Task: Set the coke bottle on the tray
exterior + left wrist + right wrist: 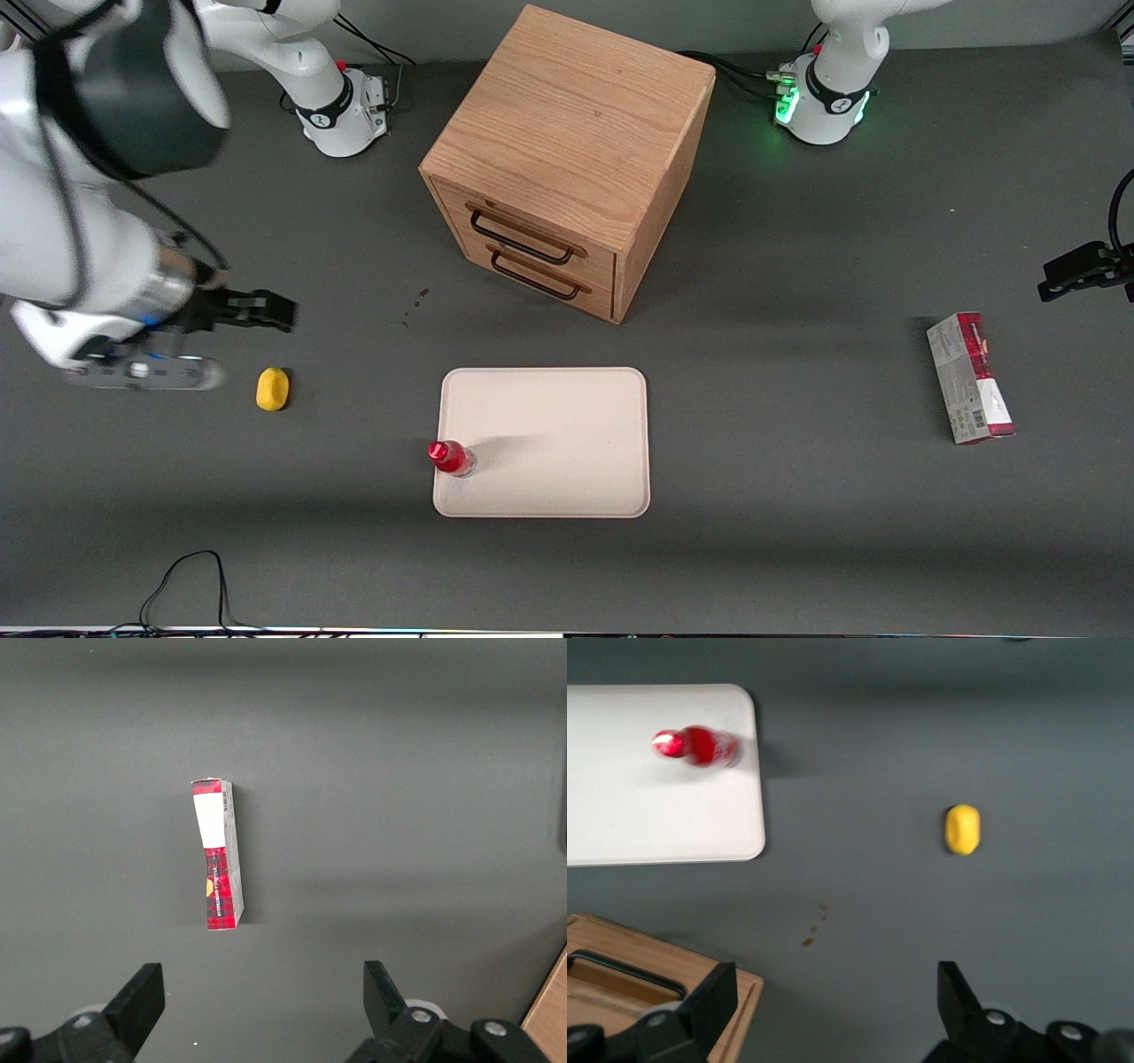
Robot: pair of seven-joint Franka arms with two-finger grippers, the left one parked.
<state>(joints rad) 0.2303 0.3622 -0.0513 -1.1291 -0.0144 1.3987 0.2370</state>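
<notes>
- the bottle [452, 458] stands upright on the tray [567, 425], just inside the rim at the edge toward the working arm's end, near the corner closest to the front camera.
- the right wrist view agrees: red cap and body sit on the pale tray [656, 824], close to its edge, with nothing holding the bottle [698, 746].
- the hand [266, 310] is well apart from the tray, raised over the bare surface [797, 549] toward the working arm's end, near the yellow lump [273, 389].
- its fingers stand apart with nothing between them; the wrist view shows both fingers [709, 1001] spread wide over the surface.
- judged from this, the placing looks done: the bottle rests on the tray and is released.
- what may remain is only pulling the arm clear; the bottle sits close to the rim, so a nudge could tip it off.
- the wooden cabinet [567, 159] and the carton [970, 378] play no part.
</notes>
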